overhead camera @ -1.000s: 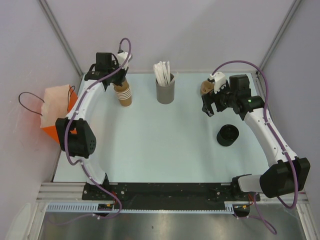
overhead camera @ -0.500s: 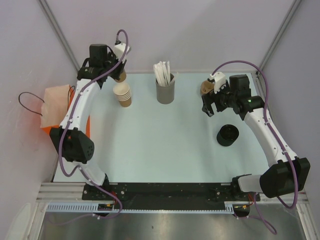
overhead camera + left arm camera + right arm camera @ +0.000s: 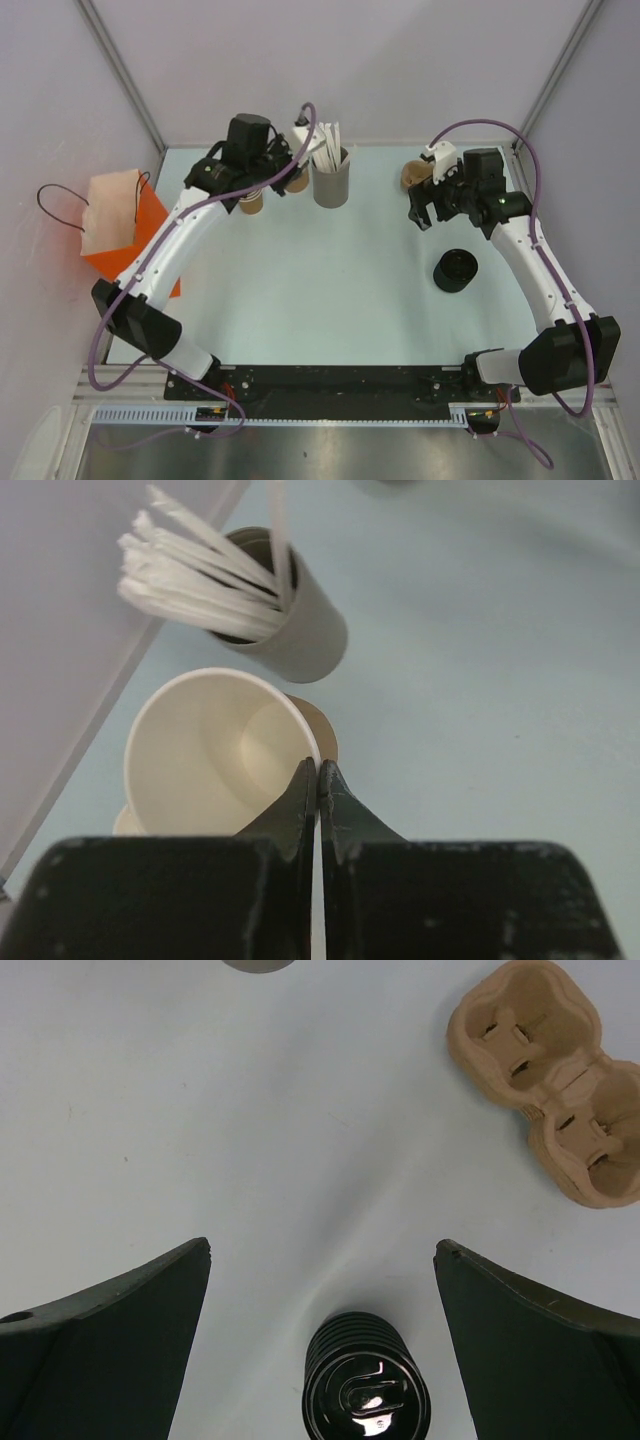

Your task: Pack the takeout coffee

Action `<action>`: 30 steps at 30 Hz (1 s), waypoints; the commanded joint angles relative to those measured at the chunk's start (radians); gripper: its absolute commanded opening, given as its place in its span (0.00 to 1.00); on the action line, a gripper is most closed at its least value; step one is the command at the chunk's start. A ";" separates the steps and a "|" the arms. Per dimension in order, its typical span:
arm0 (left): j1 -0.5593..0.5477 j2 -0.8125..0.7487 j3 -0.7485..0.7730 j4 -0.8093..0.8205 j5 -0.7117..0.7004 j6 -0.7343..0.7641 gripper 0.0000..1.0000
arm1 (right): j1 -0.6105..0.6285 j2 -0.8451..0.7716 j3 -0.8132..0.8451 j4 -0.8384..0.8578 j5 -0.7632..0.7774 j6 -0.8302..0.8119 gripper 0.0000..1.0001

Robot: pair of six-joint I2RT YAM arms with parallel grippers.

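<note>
Pale blue-green table [image 3: 330, 300]; paper cup [image 3: 200, 760] cream inside, tan outside; grey holder [image 3: 305, 645] of white sticks [image 3: 190, 580]; glossy black ribbed lid [image 3: 367, 1390]; tan pulp tray [image 3: 545, 1085]; orange bag [image 3: 150, 215]; white arms [image 3: 535, 270] with black joints, purple cables [image 3: 475, 123]; lilac-grey walls [image 3: 400, 60].

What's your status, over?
Left gripper shut on paper cup rim. Right gripper open, empty. Grey stick holder close beside cup; watch clearance.
</note>
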 commanded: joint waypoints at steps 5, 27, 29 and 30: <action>-0.145 -0.053 -0.112 0.019 0.006 0.008 0.00 | -0.055 -0.010 0.004 0.044 0.013 0.029 1.00; -0.350 0.057 -0.411 0.344 0.057 -0.111 0.00 | -0.121 0.030 0.004 0.051 0.050 0.041 1.00; -0.366 0.070 -0.441 0.375 0.054 -0.130 0.00 | -0.124 0.033 0.004 0.053 0.053 0.041 1.00; -0.372 0.076 -0.447 0.394 0.049 -0.133 0.00 | -0.126 0.031 0.004 0.050 0.053 0.043 1.00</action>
